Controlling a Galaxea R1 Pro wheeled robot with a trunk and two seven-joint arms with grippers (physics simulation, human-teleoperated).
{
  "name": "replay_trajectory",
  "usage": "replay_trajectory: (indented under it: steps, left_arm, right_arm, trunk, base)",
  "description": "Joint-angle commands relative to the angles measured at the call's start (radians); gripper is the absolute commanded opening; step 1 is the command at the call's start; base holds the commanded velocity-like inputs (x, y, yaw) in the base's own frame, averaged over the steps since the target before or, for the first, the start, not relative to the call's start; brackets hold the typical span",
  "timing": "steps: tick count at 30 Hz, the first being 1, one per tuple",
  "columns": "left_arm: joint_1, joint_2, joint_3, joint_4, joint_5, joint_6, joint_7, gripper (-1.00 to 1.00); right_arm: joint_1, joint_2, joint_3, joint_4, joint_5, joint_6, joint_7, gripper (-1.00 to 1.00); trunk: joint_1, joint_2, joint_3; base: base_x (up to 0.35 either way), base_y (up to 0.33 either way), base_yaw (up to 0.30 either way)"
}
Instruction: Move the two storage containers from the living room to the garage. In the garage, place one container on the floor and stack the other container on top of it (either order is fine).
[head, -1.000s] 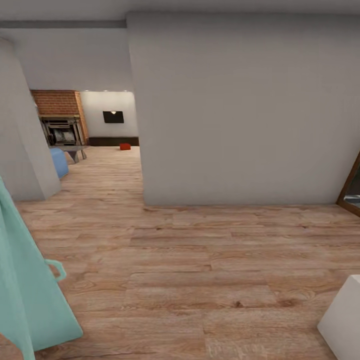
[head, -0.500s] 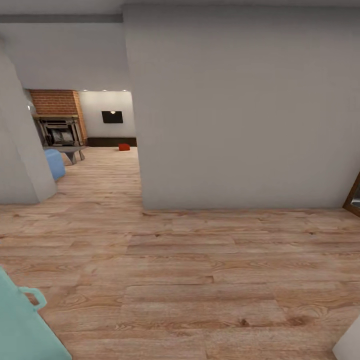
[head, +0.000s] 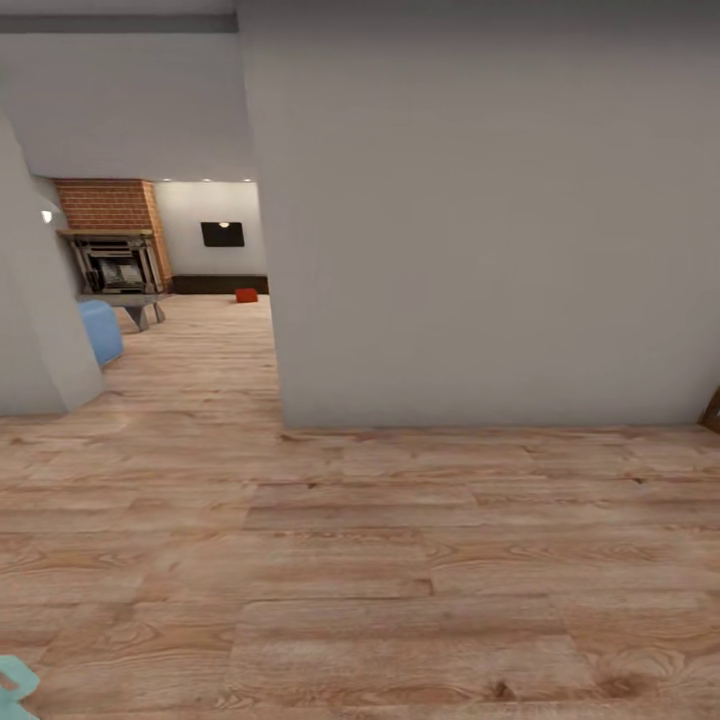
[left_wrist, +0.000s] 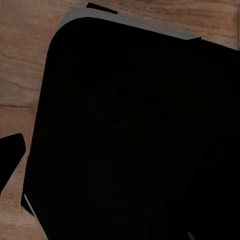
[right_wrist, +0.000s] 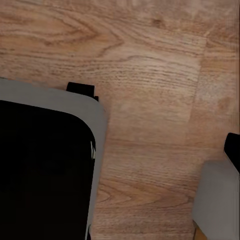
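One small orange-red storage container (head: 246, 295) sits on the wood floor far off in the living room, below the black wall TV (head: 222, 234). I stand in a hallway, well short of it. In the left wrist view a black rounded body (left_wrist: 135, 140) hangs over the plank floor, with a dark pointed tip (left_wrist: 11, 155) at the picture's edge. The right wrist view has a similar black, grey-rimmed body (right_wrist: 42, 170) and a small dark tip (right_wrist: 233, 149). Neither view tells me how the jaws stand.
A big white wall block (head: 480, 220) stands ahead on the right, a slanted white wall (head: 30, 330) on the left, with a passage between them. Beyond are a blue seat (head: 100, 332), a grey table (head: 135, 300) and a brick fireplace (head: 112, 255). A teal handle (head: 14, 685) shows bottom left.
The whole head view has shifted as the camera moved. The teal object at the left has slid almost out of the picture, and the white box at the bottom right is gone.
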Motion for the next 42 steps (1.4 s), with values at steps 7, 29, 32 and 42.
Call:
replay_trajectory:
  steps: [7,29,32,42]
  left_arm:
    - [0.000,-0.001,0.001,0.000,0.003,-0.003,0.001,1.00]
    - [0.000,-0.001,-0.002,0.003,0.003,-0.001,0.001,1.00]
    - [0.000,-0.001,-0.002,0.003,0.003,-0.001,0.001,1.00]
    - [0.000,-0.001,-0.002,0.003,0.003,-0.001,0.001,1.00]
  right_arm:
    - [0.000,0.000,0.004,0.001,-0.014,-0.002,-0.006,1.00]
    - [-0.001,0.000,0.005,0.001,-0.018,-0.006,0.001,1.00]
    - [-0.001,0.000,0.005,0.001,-0.015,-0.008,0.000,1.00]
    - [-0.001,0.000,0.006,0.001,-0.009,-0.006,0.000,1.00]
  trunk:
    - [0.001,0.000,-0.001]
    - [0.001,0.000,-0.001]
    - [0.001,0.000,-0.001]
    - [0.001,0.000,-0.001]
  base:
    - [0.322,0.000,0.000]
    - [0.322,0.000,0.000]
    - [0.322,0.000,0.000]
    - [0.322,0.000,0.000]
